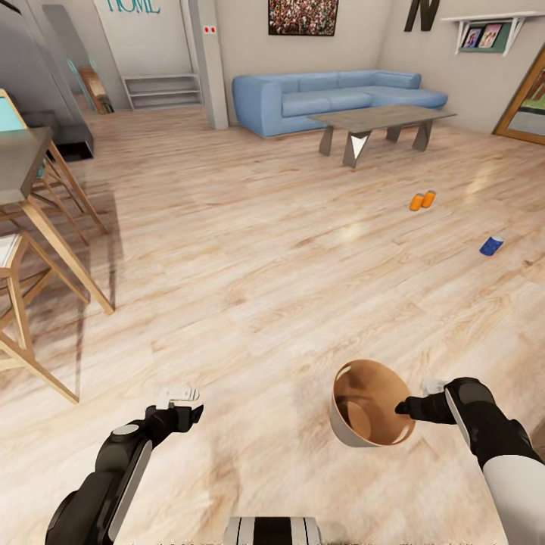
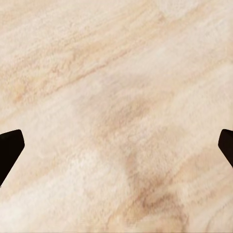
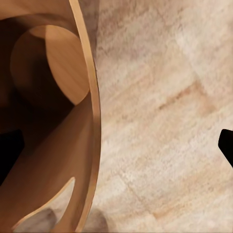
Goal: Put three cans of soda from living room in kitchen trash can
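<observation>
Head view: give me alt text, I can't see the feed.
The right gripper is open around the rim of the copper trash can, which stands on the wood floor. Two orange cans and a blue can lie ahead, short of the grey table.

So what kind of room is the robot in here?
A living room, most likely in an open-plan home: a blue sofa faces a low grey table on a light wood floor, with framed pictures on the walls. The wooden stools at the left suggest a dining or bar area alongside.

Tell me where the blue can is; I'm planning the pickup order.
In the head view the blue can lies on the wood floor at far right, apart from the two orange cans and nearer the robot than them.
</observation>
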